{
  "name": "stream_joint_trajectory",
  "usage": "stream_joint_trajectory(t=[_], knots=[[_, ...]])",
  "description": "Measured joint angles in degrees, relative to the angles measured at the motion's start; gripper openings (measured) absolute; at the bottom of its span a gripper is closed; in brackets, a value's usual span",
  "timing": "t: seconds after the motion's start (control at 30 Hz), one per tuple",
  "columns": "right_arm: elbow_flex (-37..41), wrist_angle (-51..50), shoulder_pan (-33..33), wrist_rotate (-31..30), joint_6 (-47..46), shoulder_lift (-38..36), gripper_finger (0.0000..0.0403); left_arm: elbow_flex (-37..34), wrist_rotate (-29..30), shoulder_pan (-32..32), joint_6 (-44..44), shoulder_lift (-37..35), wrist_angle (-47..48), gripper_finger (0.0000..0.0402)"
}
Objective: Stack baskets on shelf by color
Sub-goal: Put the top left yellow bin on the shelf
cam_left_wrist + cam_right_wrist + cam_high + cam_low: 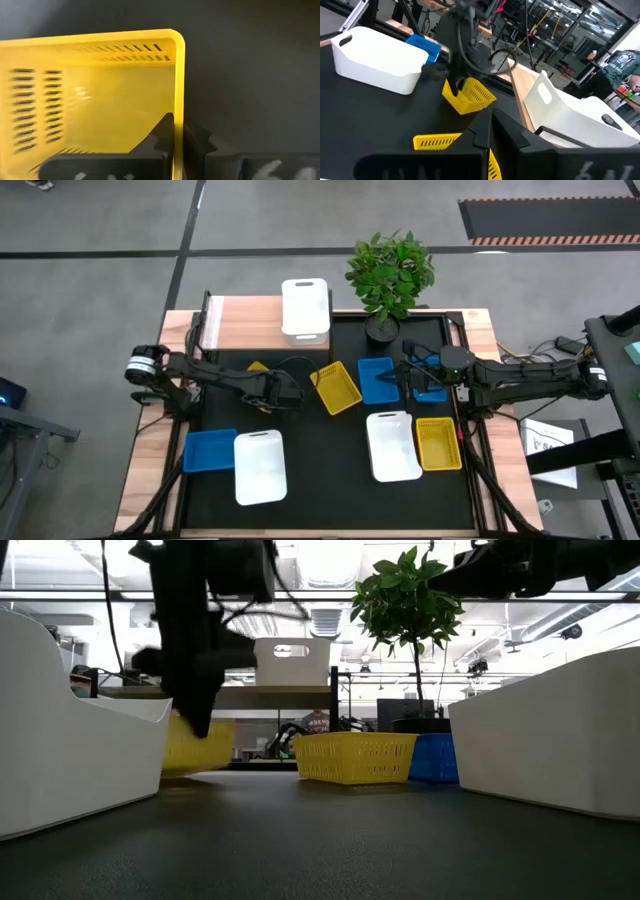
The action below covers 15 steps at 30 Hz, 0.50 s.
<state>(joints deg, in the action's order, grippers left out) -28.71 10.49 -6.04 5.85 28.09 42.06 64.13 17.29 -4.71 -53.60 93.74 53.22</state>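
My left gripper [283,392] reaches over the table's left middle and is shut on a yellow basket [100,95], which shows tilted in the right wrist view [469,95]. My right gripper [408,375] hangs shut and high above two blue baskets [377,379] on the right. A second yellow basket [336,387] sits flat at the centre. One white basket [305,308] stands on the light-wood shelf [245,323]. Near the front edge rest a blue basket [210,450], two white ones [260,467] and a third yellow one [438,443]. My left gripper pinches the yellow basket's side wall at the rim [178,107], near a corner, with one finger [162,131] inside the basket and the other outside. The fingers come from above, pointing down. The basket hangs tilted below them; I cannot tell whether its low corner touches the table.
A potted plant [390,275] stands at the table's far edge, right of the shelf. The shelf's left part is bare wood. Open black tabletop lies in the middle front between the white baskets. A person shows far off in the right wrist view [625,62].
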Motion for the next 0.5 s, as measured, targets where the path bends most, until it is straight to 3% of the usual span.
stream_joint_trajectory(t=[0.2, 0.4, 0.5], knots=[[0.0, -1.1, 0.0, 0.0, -0.5, 0.0, 0.0009, 11.5, -2.5, -3.9, 16.9, -0.1, 6.5, 0.0001], [0.0, -1.6, 0.0, -0.1, -0.6, 0.0, 0.0009, 26.3, -15.2, -7.2, 33.6, -0.1, 7.7, 0.0001], [0.0, -1.9, 0.0, -0.2, -0.5, 0.0, 0.0009, 32.6, -13.2, -8.7, 38.2, -0.2, 17.8, 0.0000]])
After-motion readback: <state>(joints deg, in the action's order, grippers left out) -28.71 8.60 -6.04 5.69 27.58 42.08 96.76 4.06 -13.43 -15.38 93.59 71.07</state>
